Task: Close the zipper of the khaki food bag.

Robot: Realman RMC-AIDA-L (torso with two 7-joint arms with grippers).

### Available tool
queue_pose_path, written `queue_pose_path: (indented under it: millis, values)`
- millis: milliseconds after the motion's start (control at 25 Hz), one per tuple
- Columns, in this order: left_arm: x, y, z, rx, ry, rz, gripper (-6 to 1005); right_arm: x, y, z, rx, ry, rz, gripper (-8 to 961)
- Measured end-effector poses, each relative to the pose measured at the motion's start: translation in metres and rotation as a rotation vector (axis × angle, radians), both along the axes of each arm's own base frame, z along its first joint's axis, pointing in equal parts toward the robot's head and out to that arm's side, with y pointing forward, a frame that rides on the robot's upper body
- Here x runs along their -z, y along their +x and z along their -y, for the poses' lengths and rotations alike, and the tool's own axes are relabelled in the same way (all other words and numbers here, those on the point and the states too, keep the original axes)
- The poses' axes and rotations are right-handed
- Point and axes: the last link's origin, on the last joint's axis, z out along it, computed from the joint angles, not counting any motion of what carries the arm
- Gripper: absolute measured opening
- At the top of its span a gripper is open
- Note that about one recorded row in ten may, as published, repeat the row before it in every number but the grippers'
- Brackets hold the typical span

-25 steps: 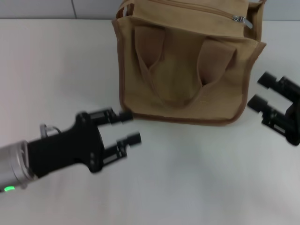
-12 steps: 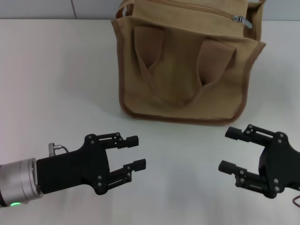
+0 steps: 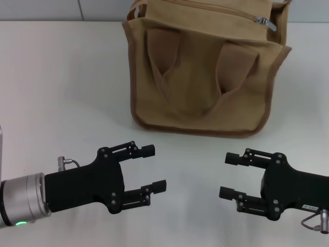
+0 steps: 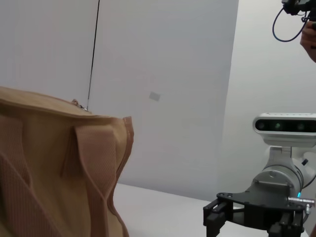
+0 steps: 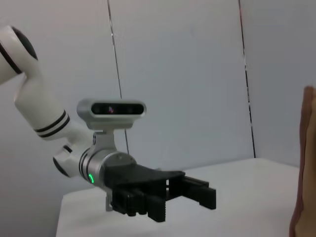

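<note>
nearest the camera, both black 2-fingered tools have pulled back from the bag over the last second and now sit low over the white bench [image 3: 61, 72], facing each other. the left tool [image 3: 152, 169] has moved a little nearer and its fingers stand wide apart, holding nothing. the right tool [image 3: 230, 175] made the bigger move: a second ago it was up beside the bag's right end, and now it is well apart from it, level with the left tool, its fingers spread wide and empty too.

further off stands the boxy khaki canvas food bag [image 3: 205, 77] with darker brown piping, upright on the bench, its 2 loop handles hanging down the front. at its top runs the khaki-taped zipper [image 3: 216, 9], with the small silver metal pull tab [image 3: 266, 22] lying at the bag's right end.

with both tools retreating empty and the pull at 1 end, the closing looks either finished or not being worked on now; from here i cannot tell whether the zip line is fully shut.
</note>
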Motion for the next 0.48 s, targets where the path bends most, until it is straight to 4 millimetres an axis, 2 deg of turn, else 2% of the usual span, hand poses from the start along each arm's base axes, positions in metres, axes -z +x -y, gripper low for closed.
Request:
queue_pose_path:
  millis: [40,240,480]
  values:
    - [-0.0001,-0.0003,0.0,0.001,0.0,-0.003,542,0.0,0.0,0.0,0.0,0.0,0.0,668]
    - [0.0007,-0.0016,0.0009,0.009,-0.009,-0.018,749,0.0008,-0.0001,0.0002,-0.004,-0.001,0.003,668]
    - [0.0022,-0.003,0.0002,0.005,-0.01,-0.033,754,0.0015,-0.0001,-0.0008,-0.005,0.001,0.009,668]
